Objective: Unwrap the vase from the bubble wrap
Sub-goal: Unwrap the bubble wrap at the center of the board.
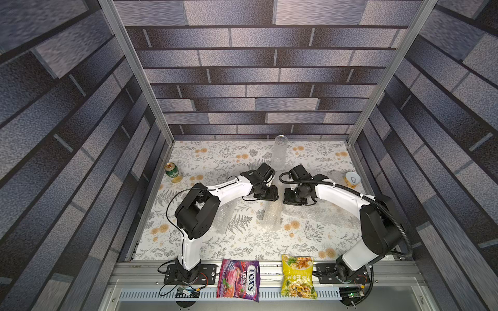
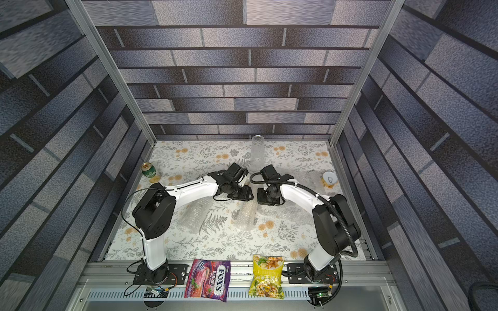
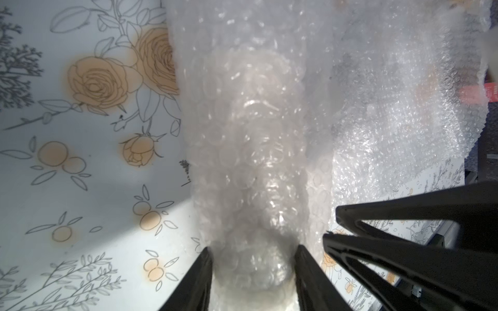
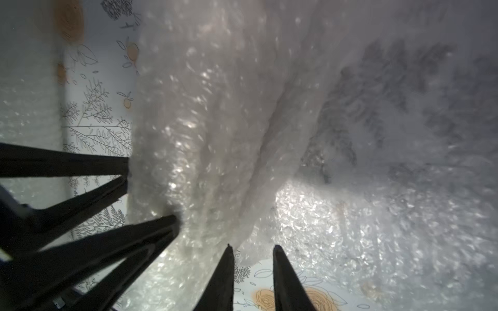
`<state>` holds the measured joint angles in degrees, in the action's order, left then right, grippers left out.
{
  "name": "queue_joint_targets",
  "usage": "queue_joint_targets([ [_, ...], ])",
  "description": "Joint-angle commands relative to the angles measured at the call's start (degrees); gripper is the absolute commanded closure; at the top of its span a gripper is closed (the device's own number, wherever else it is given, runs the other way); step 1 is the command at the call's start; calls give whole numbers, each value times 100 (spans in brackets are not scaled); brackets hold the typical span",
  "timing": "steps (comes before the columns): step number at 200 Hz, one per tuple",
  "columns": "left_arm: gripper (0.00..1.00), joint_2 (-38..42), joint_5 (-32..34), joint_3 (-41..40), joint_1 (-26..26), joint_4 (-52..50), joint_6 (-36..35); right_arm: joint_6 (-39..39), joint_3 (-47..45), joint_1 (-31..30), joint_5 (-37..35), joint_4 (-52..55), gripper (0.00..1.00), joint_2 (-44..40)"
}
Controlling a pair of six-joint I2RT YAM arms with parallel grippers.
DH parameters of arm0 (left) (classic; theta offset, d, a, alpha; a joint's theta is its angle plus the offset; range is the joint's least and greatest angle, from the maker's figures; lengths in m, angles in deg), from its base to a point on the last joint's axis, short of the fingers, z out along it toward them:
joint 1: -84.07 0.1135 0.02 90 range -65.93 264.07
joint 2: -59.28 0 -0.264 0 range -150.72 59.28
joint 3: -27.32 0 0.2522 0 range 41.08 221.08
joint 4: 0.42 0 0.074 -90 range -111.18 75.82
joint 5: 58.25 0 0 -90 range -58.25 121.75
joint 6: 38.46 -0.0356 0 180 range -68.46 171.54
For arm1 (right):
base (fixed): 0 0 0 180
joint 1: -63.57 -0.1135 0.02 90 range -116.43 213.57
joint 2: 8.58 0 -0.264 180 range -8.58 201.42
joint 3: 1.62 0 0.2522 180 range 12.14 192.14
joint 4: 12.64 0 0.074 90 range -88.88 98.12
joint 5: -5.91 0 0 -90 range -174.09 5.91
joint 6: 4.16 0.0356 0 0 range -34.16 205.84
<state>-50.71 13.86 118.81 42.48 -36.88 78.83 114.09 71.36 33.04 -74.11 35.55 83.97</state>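
Our left claw [image 3: 253,247] has its black tapered fingers astride one end of the bubble wrap [image 3: 250,134], a cloudy, dimpled roll lying on the floral bench [image 1: 215,159] between both arms. Our right claw [image 4: 252,246] stands slightly parted and grips nothing, its tips just short of the wrap's crinkled loose sheet, which spreads flat beneath the right arm.

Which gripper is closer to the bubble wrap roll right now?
Left. The left gripper straddles the bubble wrap roll, a finger on each side. The right gripper sits just beside it, jaws apart, tips at the edge of the loose sheet.
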Motion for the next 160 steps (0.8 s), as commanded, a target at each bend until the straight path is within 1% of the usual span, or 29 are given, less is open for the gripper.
queue_joint_targets([
  [1, 50, -196, 251, 5, -11, -501, -128, 202, -45, -53, 77, -147, 73, -35],
  [43, 50, -207, 254, 44, -9, -503, -132, 256, 28, -144, 81, -171, 72, 27],
  [64, 50, -207, 251, 40, -8, -504, -137, 270, 45, -146, -52, -107, 72, -134],
  [121, 50, -193, 260, 25, -8, -511, -145, 339, 134, -156, -134, -71, 72, -469],
  [160, 50, -198, 251, 22, -8, -523, -154, 362, 134, -186, -124, -179, 72, -292],
])
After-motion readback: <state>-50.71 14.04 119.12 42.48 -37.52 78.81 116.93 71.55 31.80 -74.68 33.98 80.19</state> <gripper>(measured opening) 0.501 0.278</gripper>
